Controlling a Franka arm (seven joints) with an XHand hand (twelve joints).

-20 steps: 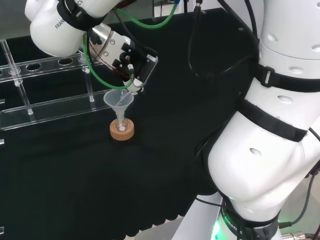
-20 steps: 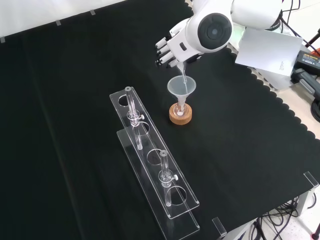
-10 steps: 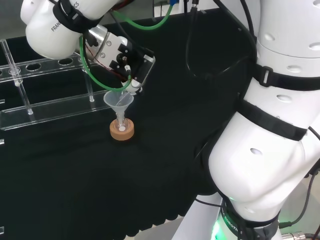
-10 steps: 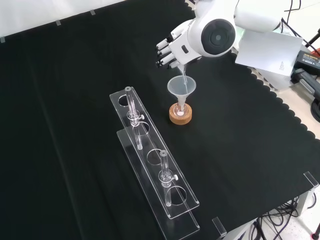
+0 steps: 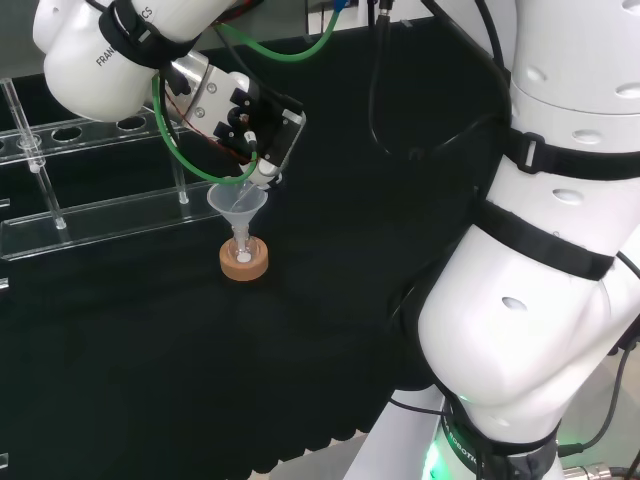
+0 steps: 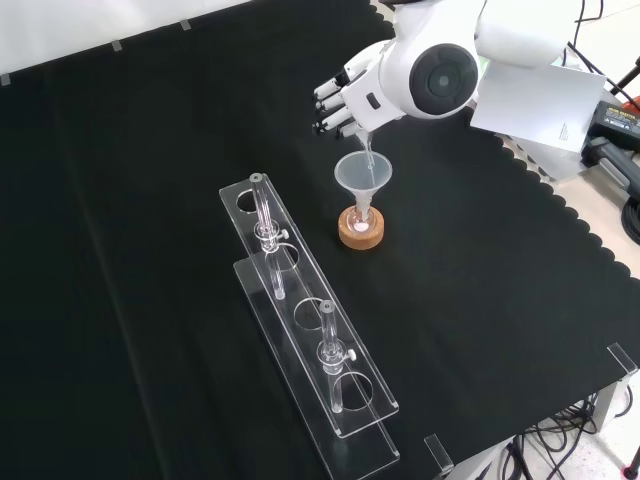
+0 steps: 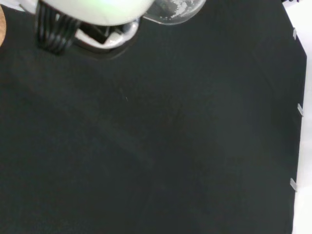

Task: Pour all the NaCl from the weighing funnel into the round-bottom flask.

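Black-and-white hand (image 6: 345, 98) still at the same height, pinching tilted clear weighing funnel (image 6: 367, 155) over wide clear plastic funnel (image 6: 363, 177) (mid-bench, far side).

1. In your front view, the small clear round-bottom flask (image 6: 361, 219) sits in the cork ring stand (image 6: 361, 229) on the black-clothed desk (image 6: 140, 200).
2. The clear plastic funnel (image 6: 363, 175) stands in its neck.
3. The clear acrylic tube rack (image 6: 305, 340) lies left of the stand and nearer you.
4. The black and white hand (image 6: 345, 98) hangs above the funnel.
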